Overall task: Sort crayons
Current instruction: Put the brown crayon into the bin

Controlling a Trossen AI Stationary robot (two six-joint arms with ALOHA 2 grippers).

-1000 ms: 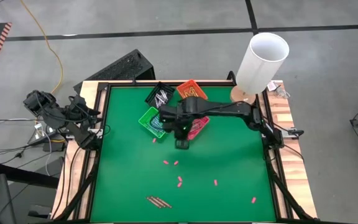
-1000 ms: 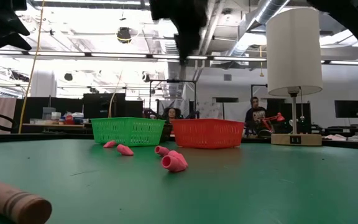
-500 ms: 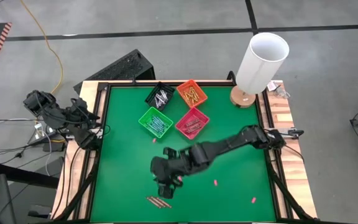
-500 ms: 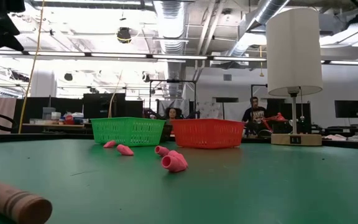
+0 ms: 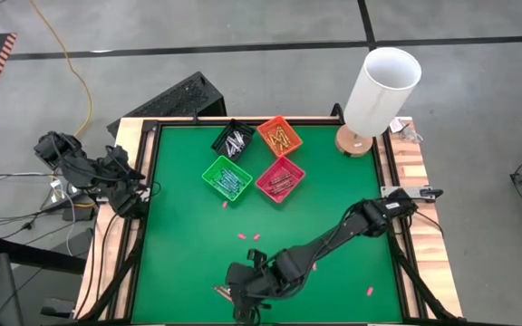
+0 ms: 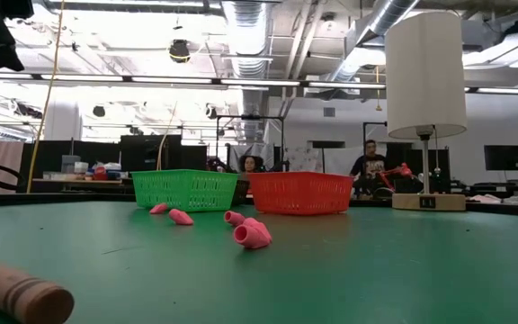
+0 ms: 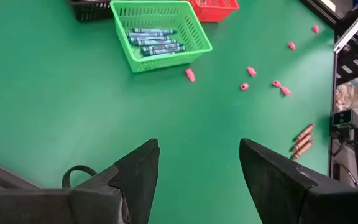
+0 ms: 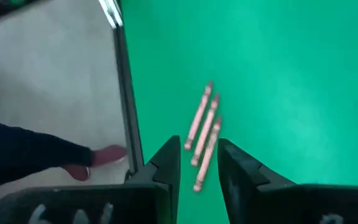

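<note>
Right tool (image 8: pixel 197 163): fingers parted, empty | three brown crayons (image 8: pixel 202 132): on tabletop (image 8: pixel 291 74), just ahead, between fingertips' line

Matt green felt-like table (image 5: pixel 179 244), wooden border (image 5: pixel 424 226), latticed plastic baskets (image 7: pixel 160 31), paper-wrapped crayons (image 8: pixel 202 134).

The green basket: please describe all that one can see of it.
The green basket is a small bin of bright green plastic with lattice walls and an open top. It stands upright on the green table, turned cornerwise to the table's edges, toward the far side. Inside lie several blue crayons in printed paper wrappers, roughly side by side. A black bin sits behind it and a red bin beside it. A tiny pink bit lies just in front. No gripper touches it.
</note>
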